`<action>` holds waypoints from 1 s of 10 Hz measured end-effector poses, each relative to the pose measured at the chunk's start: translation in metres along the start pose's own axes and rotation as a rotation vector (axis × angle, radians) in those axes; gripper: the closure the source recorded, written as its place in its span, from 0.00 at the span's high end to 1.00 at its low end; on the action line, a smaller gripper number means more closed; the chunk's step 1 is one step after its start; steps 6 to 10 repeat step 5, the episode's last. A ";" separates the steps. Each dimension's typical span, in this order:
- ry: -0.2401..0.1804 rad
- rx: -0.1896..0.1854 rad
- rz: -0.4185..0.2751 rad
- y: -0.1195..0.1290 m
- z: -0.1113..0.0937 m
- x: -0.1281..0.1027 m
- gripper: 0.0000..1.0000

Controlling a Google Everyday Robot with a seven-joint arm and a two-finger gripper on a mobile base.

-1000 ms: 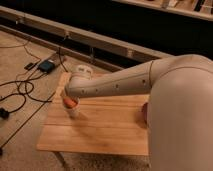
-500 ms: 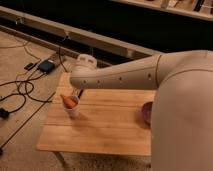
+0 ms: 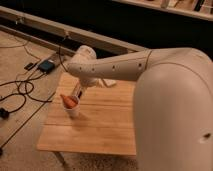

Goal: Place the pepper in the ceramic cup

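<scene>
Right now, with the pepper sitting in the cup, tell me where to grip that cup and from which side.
Grip the ceramic cup low on its plain wall, from the side: the pepper sticks out over the rim, blocking a top grasp, and no handle shows. The gripper hangs just above and right of it.

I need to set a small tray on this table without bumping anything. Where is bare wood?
The near half of the wooden table is bare, from the ceramic cup holding the pepper to the front edge. The far left is crowded: the gripper hangs beside the cup, with a white object behind. The arm hides the right side.
</scene>
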 end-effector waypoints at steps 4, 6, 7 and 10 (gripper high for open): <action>0.037 0.015 0.021 -0.005 0.001 0.000 0.69; 0.037 0.014 0.021 -0.005 0.001 0.000 0.69; 0.037 0.014 0.021 -0.005 0.001 0.000 0.69; 0.037 0.014 0.021 -0.005 0.001 0.000 0.69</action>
